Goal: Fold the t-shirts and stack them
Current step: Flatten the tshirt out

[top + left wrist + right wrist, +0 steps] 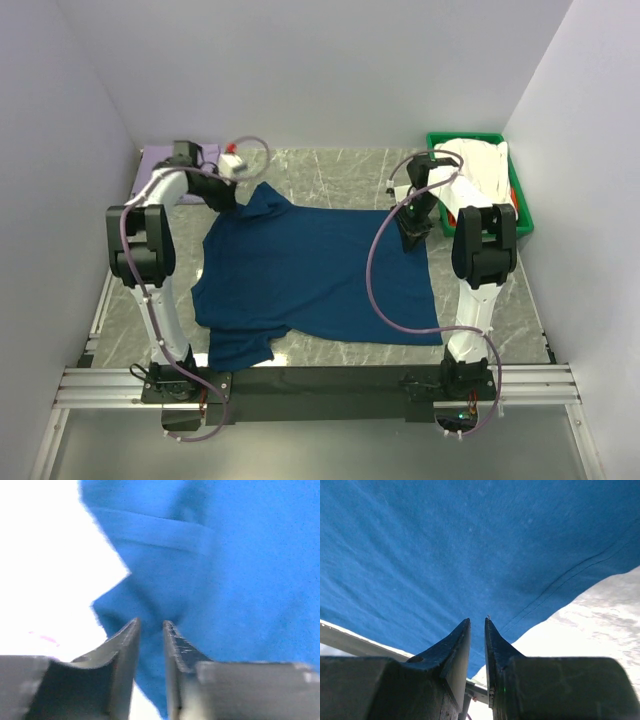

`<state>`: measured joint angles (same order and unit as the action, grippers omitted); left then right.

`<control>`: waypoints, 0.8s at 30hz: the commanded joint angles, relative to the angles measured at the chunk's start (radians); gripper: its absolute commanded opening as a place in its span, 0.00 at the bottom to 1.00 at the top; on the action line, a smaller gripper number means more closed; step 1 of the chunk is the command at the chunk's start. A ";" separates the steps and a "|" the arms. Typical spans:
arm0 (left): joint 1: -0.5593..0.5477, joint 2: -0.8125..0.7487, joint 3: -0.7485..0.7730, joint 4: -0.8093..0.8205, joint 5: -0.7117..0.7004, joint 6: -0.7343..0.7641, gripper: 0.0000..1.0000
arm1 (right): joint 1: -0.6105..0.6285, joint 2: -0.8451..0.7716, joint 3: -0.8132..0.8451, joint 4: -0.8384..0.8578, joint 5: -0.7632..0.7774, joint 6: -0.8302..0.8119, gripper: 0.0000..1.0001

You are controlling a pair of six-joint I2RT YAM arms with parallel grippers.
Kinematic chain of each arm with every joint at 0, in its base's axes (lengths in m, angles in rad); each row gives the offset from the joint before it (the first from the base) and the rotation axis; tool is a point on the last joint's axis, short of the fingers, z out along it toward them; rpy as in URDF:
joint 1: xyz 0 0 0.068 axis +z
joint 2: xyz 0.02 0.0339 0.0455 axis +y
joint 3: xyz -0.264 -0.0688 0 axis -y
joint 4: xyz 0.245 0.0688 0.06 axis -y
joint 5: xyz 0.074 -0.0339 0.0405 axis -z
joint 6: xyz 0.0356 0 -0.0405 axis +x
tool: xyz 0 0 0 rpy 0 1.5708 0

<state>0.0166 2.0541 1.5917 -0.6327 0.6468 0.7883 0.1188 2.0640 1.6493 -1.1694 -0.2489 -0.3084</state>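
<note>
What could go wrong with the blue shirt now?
The shirt is bunched up at its far corner by the left fingers, so a fold there may come out wrinkly. The near sleeve looks a bit rumpled too. The right arm's cable hangs over the cloth and might drag it when the arm moves.

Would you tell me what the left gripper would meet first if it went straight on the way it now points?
The left gripper points at the navy t-shirt, at bunched cloth near a stitched hem; that cloth should come first. The blurred wrist view leaves depth unclear.
</note>
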 commanded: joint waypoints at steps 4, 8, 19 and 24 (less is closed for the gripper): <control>0.020 -0.020 0.108 0.086 0.028 -0.361 0.43 | -0.007 -0.005 0.078 0.010 -0.015 -0.005 0.25; -0.027 -0.014 0.105 0.105 -0.059 -0.416 0.45 | -0.005 0.021 0.096 0.023 -0.020 0.002 0.25; -0.228 -0.002 0.028 0.159 -0.381 -0.362 0.66 | -0.005 0.105 0.178 0.037 -0.033 0.049 0.25; -0.279 0.037 0.043 0.182 -0.492 -0.359 0.63 | -0.005 0.116 0.179 0.039 -0.039 0.051 0.25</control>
<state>-0.2478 2.0735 1.6154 -0.4942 0.2733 0.4274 0.1188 2.1704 1.7874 -1.1374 -0.2710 -0.2707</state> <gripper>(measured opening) 0.640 0.252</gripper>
